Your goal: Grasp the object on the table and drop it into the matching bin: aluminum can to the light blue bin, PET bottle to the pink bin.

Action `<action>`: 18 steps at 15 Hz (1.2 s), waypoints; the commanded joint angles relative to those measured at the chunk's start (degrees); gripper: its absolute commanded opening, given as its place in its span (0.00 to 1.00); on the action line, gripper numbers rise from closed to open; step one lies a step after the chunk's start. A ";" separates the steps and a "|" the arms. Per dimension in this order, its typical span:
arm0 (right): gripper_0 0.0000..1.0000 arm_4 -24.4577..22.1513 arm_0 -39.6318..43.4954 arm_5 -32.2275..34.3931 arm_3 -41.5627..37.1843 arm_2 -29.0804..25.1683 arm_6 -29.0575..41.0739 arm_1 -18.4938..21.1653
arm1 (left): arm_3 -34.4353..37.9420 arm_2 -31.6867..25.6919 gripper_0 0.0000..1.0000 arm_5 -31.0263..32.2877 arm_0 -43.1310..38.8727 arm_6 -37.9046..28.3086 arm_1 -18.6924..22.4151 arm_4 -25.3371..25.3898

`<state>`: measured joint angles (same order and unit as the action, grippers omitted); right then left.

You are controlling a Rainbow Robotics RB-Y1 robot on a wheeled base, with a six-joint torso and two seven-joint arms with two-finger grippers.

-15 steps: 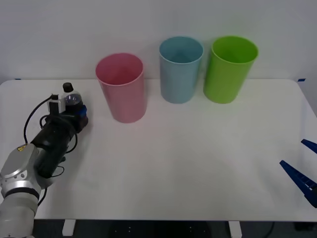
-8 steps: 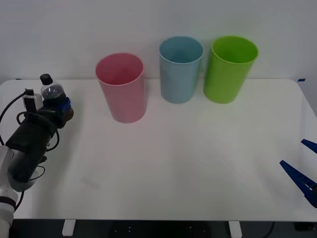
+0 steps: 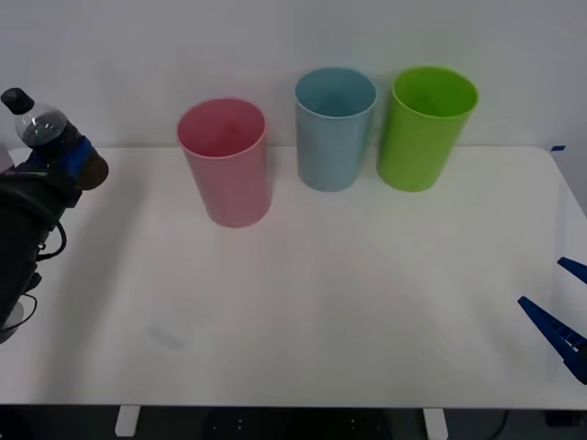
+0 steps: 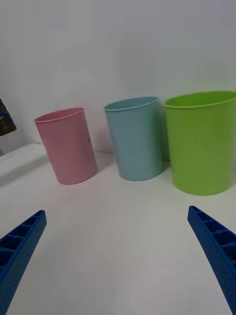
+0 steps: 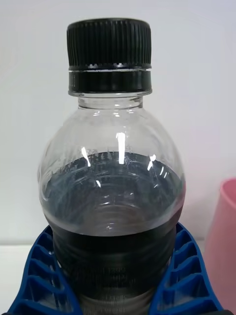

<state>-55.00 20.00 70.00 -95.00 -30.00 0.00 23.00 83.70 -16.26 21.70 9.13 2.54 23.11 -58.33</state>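
Bottle point(image 3: 41, 124): small, clear plastic, black screw cap, dark lower body. Upper left of the front view, raised off the worktop point(image 3: 348, 302), cap tilted toward the upper left corner. Held in the left tool point(image 3: 64, 160); in the left wrist view the bottle point(image 5: 112, 187) stands upright with the blue ribbed fingers point(image 5: 184, 275) pressed against both sides of its dark lower body.

Left tool: closed around the bottle, at the left edge of the front view, well left of the pink bin point(image 3: 225, 163).

Pink bin: tall, round, slightly tapered; upright on the worktop, left of centre, leftmost of three. Its rim shows at the right edge of the left wrist view point(image 5: 223, 236).

Blue bin point(image 3: 335, 128): light blue, same form, upright, just right of the pink bin and farther back.

Green bin point(image 3: 426, 126): lime, same form, upright, just beside the blue bin on its right.

Right tool point(image 3: 559, 316): lower right edge of the front view, high over the worktop, well apart from the bins. Fingers point(image 4: 216, 246) spread wide, holding nothing; the three bins stand ahead of it in the right wrist view.

Worktop: wide, white, plain.
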 commanded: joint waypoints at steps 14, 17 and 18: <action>1.00 0.00 0.00 0.00 0.00 0.00 0.00 0.00 | -1.88 14.24 0.00 2.29 16.53 -12.56 9.24 -1.00; 1.00 0.00 0.00 0.00 0.00 0.00 0.00 0.00 | -7.76 18.10 0.00 4.05 22.60 -12.56 9.24 -1.88; 1.00 0.00 0.00 0.00 0.00 0.00 0.00 0.00 | -9.35 18.98 0.00 4.84 24.27 -12.65 9.24 -2.23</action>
<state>-55.00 20.00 70.00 -95.00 -30.00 0.00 23.00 75.65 2.04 25.94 32.13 -10.06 32.36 -60.27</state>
